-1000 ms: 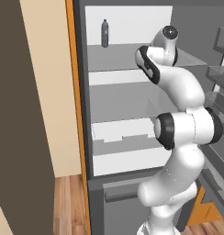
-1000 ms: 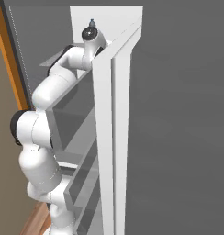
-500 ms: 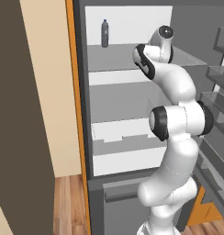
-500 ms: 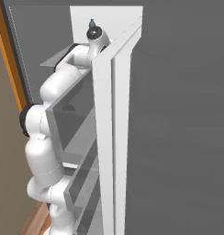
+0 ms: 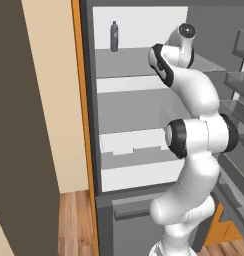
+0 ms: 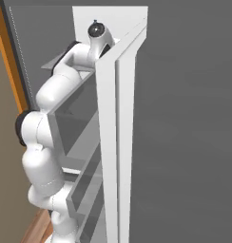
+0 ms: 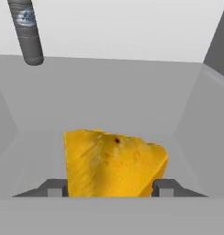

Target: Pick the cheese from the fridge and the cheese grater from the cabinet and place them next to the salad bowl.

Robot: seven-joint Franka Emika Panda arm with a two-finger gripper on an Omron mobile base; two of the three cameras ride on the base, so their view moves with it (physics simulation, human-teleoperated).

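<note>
The cheese (image 7: 114, 163) was seen in the hand view as one yellow-orange wedge, its lower edge lying above the bottom of that picture. It was set between the two dark fingertips (image 7: 165, 187), one at each of its lower corners, and each tip was met by a side of the block, so the jaws were judged to be clamped on the wedge. Whether the block was lifted or resting on the grey shelf (image 7: 109, 96) could not be made out, since its underside was hidden.

In the left base view the gripper itself was concealed behind the white arm (image 5: 199, 135), which was reached up into the upper part of the fridge (image 5: 139, 130). In the right base view the hand was screened by the edge of the open fridge door (image 6: 115, 142).

One dark bottle (image 7: 26, 32) was counted, stood upright at the back of the same shelf, well apart from the wedge; its top was cropped in the hand view, while it was shown whole in the left base view (image 5: 114, 36). Two grey shelves were counted below it there.
</note>
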